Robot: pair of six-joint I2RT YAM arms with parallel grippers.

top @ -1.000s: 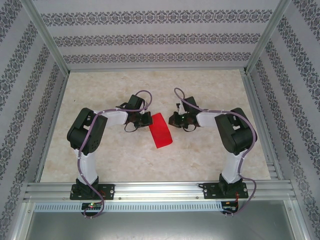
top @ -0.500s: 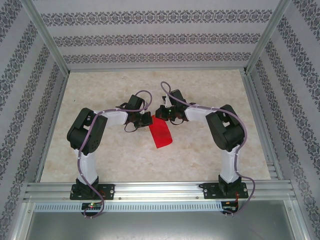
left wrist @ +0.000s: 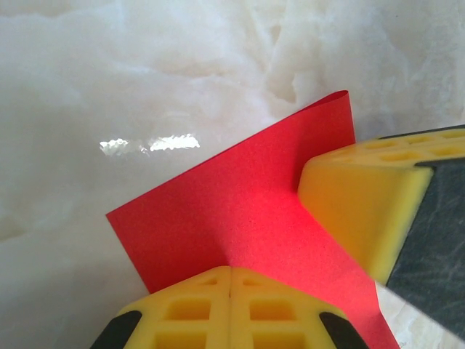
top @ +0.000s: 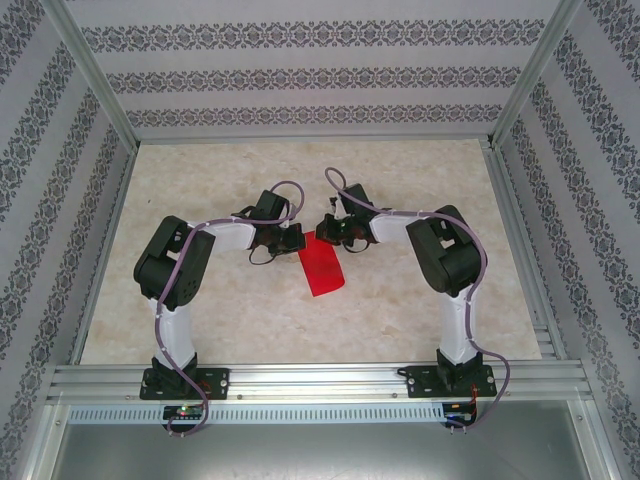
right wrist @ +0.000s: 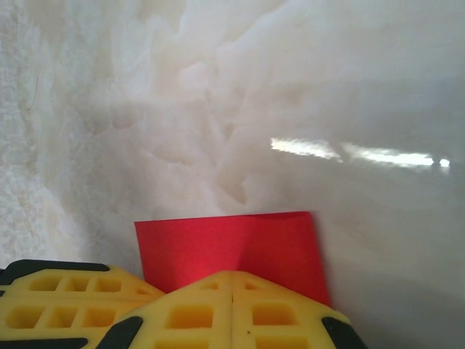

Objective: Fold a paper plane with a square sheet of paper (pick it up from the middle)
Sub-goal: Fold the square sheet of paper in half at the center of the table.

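The square sheet of paper [top: 322, 268], where is it from above?
A narrow red strip, seemingly folded, mid-worktop [top: 420, 180]. The left tool [top: 297, 240] and right tool [top: 324, 229] meet at its far end. It looks like creasing, so I'd anchor with one and press steadily along the fold with the other.
Left wrist?
Keep the layers aligned. Its pads [left wrist: 196, 309] are pressed together, tip on the red. Whether paper is nipped between them, I can't tell. One of the right tool's pads [left wrist: 356, 203] touches the sheet beside it.
Right wrist?
Press lightly so nothing skids. Its pads [right wrist: 269, 313] are likewise closed, tip on the paper's edge.
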